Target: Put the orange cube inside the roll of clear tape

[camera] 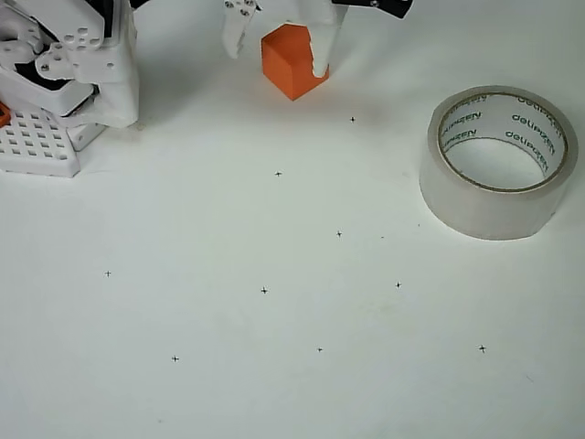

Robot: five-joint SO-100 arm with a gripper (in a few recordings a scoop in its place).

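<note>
On the white counter (274, 366), well to the right of the claw and lower in the overhead view, the roll of clear tape (484, 206) lies flat, its hole facing up. The white claw (279, 53) is open around the orange cube (288, 59), one corner pointing down-frame.

Table (228, 384): white surface lying across the whole frame; showing a faint shadow in the upper middle
Cross marks (264, 291): small dark crosses sitting scattered over the middle and lower frame; lying well apart from one another
</note>
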